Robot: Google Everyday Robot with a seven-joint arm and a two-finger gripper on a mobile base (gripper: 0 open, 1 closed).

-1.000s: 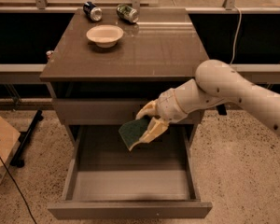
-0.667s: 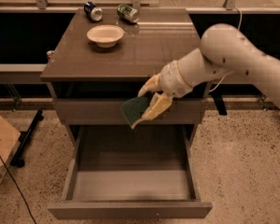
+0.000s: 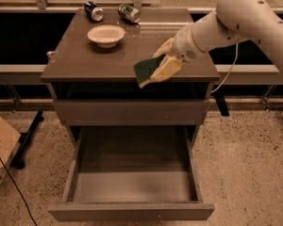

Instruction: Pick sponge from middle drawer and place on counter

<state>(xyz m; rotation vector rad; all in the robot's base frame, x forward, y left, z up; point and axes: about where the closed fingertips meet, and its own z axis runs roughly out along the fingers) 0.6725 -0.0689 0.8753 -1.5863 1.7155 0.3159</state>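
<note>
My gripper [image 3: 161, 65] is shut on the sponge [image 3: 145, 71], dark green face toward the camera with a yellowish edge. It holds the sponge in the air over the front right part of the counter [image 3: 85, 60], just above its front edge. The white arm reaches in from the upper right. The middle drawer [image 3: 132, 173] is pulled fully open below, with a bare grey floor.
A white bowl [image 3: 106, 34] sits on the counter at the back left. Two cans lie on their sides at the back edge, a dark blue one [image 3: 93, 11] and a green one [image 3: 129, 12]. A cardboard box [image 3: 0, 149] stands on the floor at left.
My gripper has lifted the sponge from in front of the drawer fronts up and to the right, to counter height. The drawer stays open.
</note>
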